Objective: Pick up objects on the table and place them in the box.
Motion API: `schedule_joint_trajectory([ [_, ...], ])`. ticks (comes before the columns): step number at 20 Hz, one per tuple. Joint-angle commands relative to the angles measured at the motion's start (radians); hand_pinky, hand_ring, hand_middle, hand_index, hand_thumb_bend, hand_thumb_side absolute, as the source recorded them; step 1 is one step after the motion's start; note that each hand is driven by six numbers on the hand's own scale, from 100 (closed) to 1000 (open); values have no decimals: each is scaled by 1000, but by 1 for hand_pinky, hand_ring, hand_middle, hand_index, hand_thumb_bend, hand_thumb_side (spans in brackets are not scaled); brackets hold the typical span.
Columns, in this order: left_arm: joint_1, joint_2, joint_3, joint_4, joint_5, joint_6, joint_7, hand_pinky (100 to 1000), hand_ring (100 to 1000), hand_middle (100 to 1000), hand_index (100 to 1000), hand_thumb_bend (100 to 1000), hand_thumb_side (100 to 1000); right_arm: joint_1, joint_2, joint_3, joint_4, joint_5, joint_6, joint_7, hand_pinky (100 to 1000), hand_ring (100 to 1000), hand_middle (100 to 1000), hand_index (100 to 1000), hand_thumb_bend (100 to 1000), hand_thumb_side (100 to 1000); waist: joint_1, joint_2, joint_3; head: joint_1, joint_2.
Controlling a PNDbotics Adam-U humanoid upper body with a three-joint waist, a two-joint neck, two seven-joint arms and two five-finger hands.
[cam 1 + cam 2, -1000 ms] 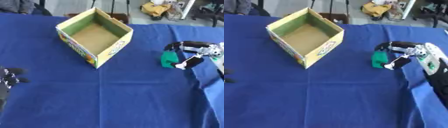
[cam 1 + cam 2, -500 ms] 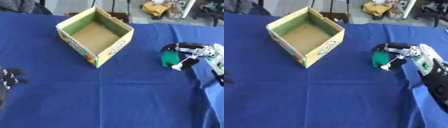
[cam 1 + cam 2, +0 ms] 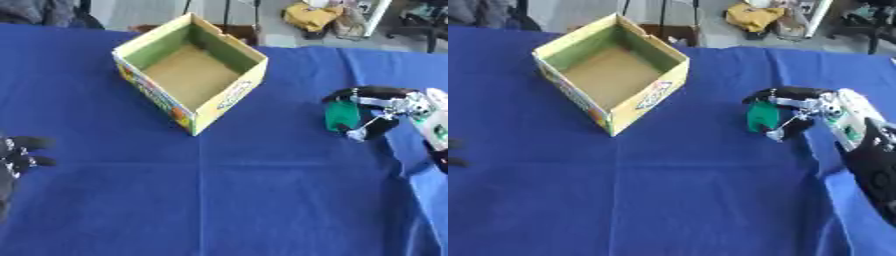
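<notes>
At the far left edge, low on the blue tablecloth (image 3: 227, 200), the left hand (image 3: 17, 155) is seen only in part, its dark fingers loosely spread and nothing held in them; it rests well apart from everything else. Further right, toward the far side of the table, an open cardboard box (image 3: 191, 72) is set at an angle, one corner turned toward the robot; its outer walls are yellow with coloured print, its inner walls greenish, and its brown floor is bare. To the right of the box, with a stretch of cloth between them, a small green object (image 3: 762, 115) is found standing on the table; its exact kind cannot be made out beyond its green colour and blocky shape. The right hand (image 3: 798, 107) is brought in from the right edge, and its fingers (image 3: 785, 92) and thumb are curled round the green object, with dark fingers arched over its top and a silver-tipped part reaching below it on the near side. The object is thus enclosed on its right side by the hand, while its left face is left showing toward the box.
</notes>
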Motion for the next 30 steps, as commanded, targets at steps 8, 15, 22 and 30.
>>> schedule_joint_trajectory([
  [8, -10, 19, 2, -14, 0, -2, -1, 603, 769, 588, 667, 381, 1000, -11, -25, -10, -10, 8, 6, -19, 587, 511, 881, 977, 100, 100, 4, -16, -4, 1, 3],
  [15, -10, 19, 2, -13, 0, -1, -2, 603, 770, 587, 667, 382, 1000, -12, -27, -11, -20, -12, 7, -51, 427, 319, 799, 969, 100, 100, 3, -18, -6, 1, 3],
  [22, -9, 19, 3, -12, 1, 0, -1, 603, 770, 586, 667, 385, 1000, -15, -33, -13, -40, -48, 11, -60, 395, 279, 775, 968, 100, 100, 0, -22, -7, 4, 2],
  [30, -4, 22, 4, -10, 1, 2, -1, 603, 770, 585, 666, 388, 1000, -44, -60, -24, -95, -105, 23, -57, 393, 274, 772, 962, 100, 100, -9, -32, -10, 9, 4],
])
